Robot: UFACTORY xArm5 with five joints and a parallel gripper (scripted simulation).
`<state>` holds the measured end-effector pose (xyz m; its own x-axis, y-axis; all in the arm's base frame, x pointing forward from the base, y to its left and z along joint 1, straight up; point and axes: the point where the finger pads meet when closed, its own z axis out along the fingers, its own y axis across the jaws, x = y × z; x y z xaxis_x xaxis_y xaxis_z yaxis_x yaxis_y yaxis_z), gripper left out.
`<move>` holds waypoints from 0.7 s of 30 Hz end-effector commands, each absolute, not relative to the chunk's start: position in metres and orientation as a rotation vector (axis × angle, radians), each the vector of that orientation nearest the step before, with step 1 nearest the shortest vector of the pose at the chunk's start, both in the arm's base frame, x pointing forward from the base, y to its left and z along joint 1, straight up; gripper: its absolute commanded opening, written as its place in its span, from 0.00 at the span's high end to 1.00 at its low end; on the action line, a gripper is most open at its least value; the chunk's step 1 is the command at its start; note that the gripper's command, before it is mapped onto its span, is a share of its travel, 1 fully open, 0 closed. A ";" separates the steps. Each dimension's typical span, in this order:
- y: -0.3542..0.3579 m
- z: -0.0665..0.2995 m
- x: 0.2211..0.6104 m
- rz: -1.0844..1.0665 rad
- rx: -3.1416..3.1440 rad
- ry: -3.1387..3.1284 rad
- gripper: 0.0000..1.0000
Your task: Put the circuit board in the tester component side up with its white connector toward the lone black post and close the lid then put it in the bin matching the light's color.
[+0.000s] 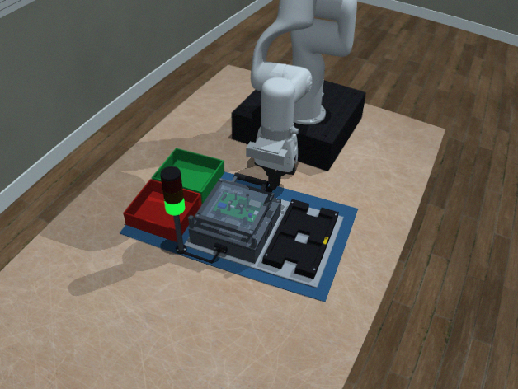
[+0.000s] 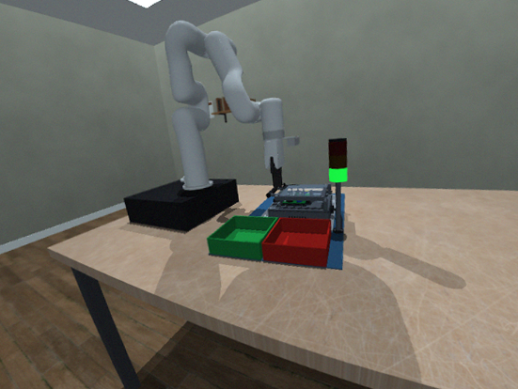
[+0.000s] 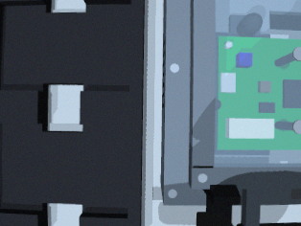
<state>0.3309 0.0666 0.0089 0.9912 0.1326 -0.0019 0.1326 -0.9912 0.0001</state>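
Note:
The signal light glows green. The green circuit board lies flat, component side up, in the grey tester, beneath the lowered clear lid. Its white connector shows in the wrist view. My gripper is shut and empty, its tips low at the lid's handle side, close to the hook; contact with the hook's tab cannot be made out. The black tray holds no board. The lone black post cannot be picked out clearly.
The green bin and red bin stand side by side on the tester's side away from the black tray, both empty. The light's pole rises near the red bin and tester. A black handle bar runs along the lid's robot side.

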 end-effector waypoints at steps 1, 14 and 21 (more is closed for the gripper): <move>0.067 0.009 0.332 0.002 3.135 0.209 1.00; 0.067 0.008 0.332 0.002 3.135 0.209 1.00; 0.067 0.007 0.332 0.002 3.135 0.209 1.00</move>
<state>0.3308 0.0666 0.0070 0.9912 0.1327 -0.0021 0.1327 -0.9912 0.0002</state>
